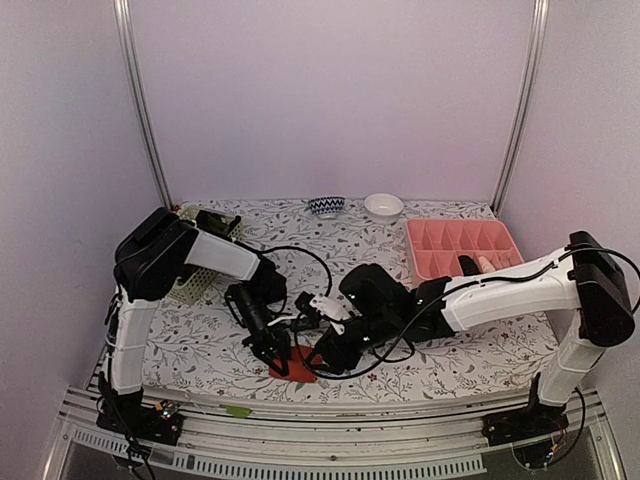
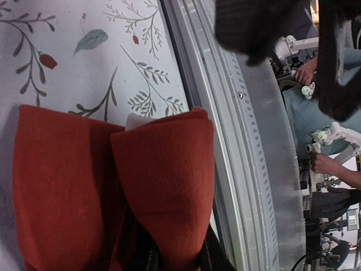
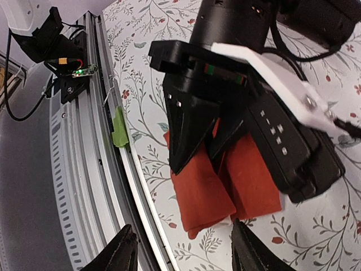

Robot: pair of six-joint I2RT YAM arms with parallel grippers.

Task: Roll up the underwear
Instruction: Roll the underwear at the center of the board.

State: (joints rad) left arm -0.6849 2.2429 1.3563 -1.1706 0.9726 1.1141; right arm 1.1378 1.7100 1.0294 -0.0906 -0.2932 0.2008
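- The left black two-finger claw [image 3: 197,144] clenches a fold of the red-orange soft cloth underwear [image 2: 163,175].
- The right claw [image 3: 181,237] gapes wide and empty, near the cloth.
- The cloth lies just beside the grey metal front rail [image 2: 225,141].

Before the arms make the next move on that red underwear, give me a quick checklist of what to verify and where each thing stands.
1. Left tool has a grip on the red underwear: ok, a fold sits pinched between its fingers.
2. Right tool free to help: ok, open and empty, above the near edge.
3. Tools clear of each other: ok, a gap shows between them in the right wrist view.
4. Cloth safely on the table: ok, though its edge lies close beside the front rail.
5. Roll formed: not ok, the cloth is folded into two lobes, not rolled.
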